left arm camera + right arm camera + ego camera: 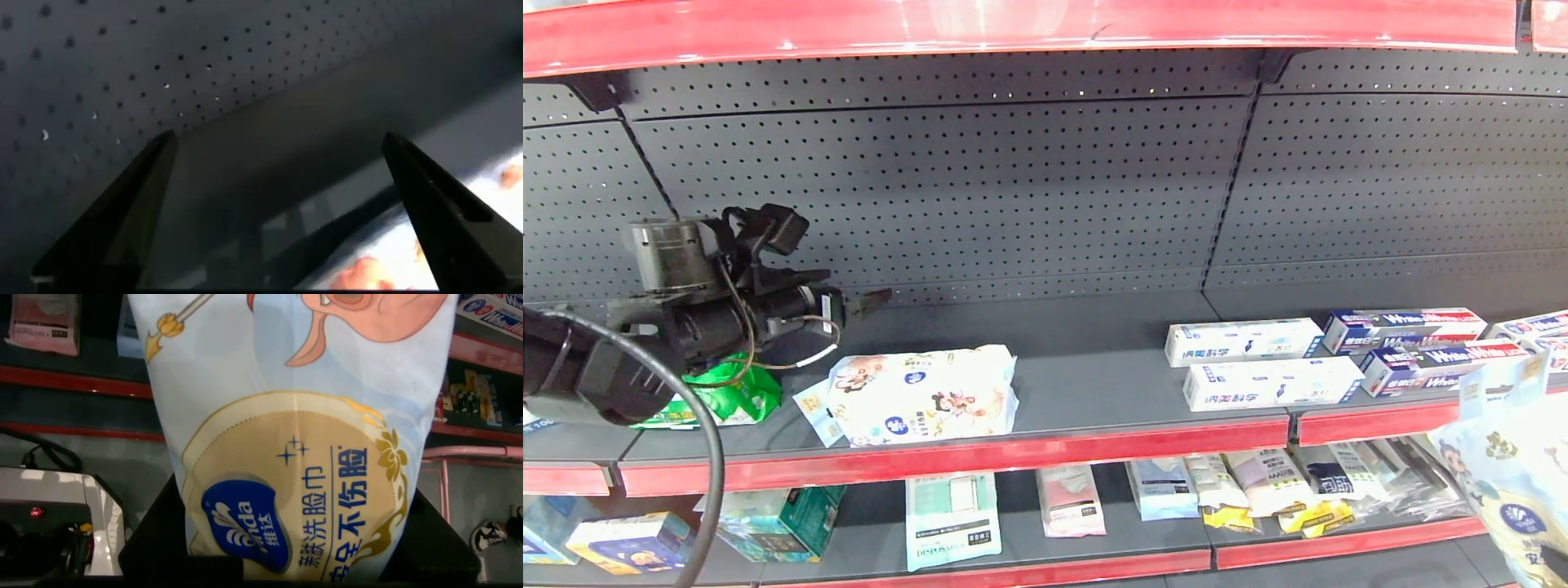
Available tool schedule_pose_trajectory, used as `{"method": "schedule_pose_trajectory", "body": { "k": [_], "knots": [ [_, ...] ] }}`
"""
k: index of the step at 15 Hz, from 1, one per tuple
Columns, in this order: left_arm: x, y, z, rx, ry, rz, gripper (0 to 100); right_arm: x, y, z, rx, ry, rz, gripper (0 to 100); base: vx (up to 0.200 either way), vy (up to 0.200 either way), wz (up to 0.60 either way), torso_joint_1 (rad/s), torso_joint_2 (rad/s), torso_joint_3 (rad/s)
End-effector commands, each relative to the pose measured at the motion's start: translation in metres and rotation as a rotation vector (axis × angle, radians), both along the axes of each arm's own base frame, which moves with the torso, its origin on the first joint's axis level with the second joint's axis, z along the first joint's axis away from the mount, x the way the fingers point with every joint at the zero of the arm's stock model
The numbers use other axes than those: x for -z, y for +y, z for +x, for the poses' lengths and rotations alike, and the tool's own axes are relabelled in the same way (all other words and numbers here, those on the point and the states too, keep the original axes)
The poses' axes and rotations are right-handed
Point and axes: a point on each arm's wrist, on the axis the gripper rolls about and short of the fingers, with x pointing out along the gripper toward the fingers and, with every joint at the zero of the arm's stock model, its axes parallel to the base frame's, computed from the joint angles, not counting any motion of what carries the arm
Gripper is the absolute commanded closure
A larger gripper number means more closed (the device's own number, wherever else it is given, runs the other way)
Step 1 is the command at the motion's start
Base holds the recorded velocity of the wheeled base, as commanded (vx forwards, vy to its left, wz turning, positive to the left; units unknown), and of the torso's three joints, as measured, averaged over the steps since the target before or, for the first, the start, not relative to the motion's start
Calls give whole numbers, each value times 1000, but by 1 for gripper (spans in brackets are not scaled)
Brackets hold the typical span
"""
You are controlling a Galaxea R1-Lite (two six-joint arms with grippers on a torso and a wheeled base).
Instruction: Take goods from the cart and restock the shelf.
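**A:** Far left, the left gripper point(870, 299) hangs over the shelf point(1094, 367), close to the perforated back panel point(1013, 188).

**B:** And look at the fingers point(122, 220) in its wrist view: spread wide apart with nothing between them, just the panel and the dark shelf board beyond.

**A:** Under that arm a green pack point(731, 398) lies on the shelf, partly hidden by the wrist. Just beside it, the cartoon pack point(927, 394) lies flat near the red front edge.

**B:** Then there's a bare stretch of shelf, and two white boxes point(1241, 340) lying one behind the other. Next to them are the blue-and-red boxes point(1405, 327), lined up the same way.

**A:** Down on the lower shelf point(1013, 539) there's a row of flat sachets point(1070, 500), with a few boxes at the left end.

**B:** At the far right edge is the pale blue pack point(1507, 465), standing upright in front of the shelf and lower than its board.

**A:** The right gripper point(294, 539) is clamped on it. The wrist view has the dark fingers pressed against both sides of the pack's lower part.

**B:** So one pack is lying on the shelf and the other is off it, in that grip.
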Motion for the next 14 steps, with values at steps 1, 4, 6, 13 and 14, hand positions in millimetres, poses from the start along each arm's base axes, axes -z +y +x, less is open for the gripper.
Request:
{"method": "schedule_pose_trajectory", "body": {
  "k": [1,4,6,13,14],
  "knots": [
    [-1,-11,-27,12,11,-33,0,0,0,0,-2,-1,2,100,0,0,0,0,0,0],
    [-11,-12,-74,105,0,-55,0,0,0,1,-12,4,8,100,0,0,0,0,0,0],
    [-10,-9,-105,151,3,-67,0,-2,1,3,-41,1,23,100,0,0,0,0,0,0],
    [-18,1,-233,233,59,-87,0,-10,3,6,-102,-21,48,100,0,0,0,0,0,0],
    [-19,2,-251,239,75,-89,0,-11,4,7,-119,-26,50,100,0,0,0,0,0,0]
  ]
}}
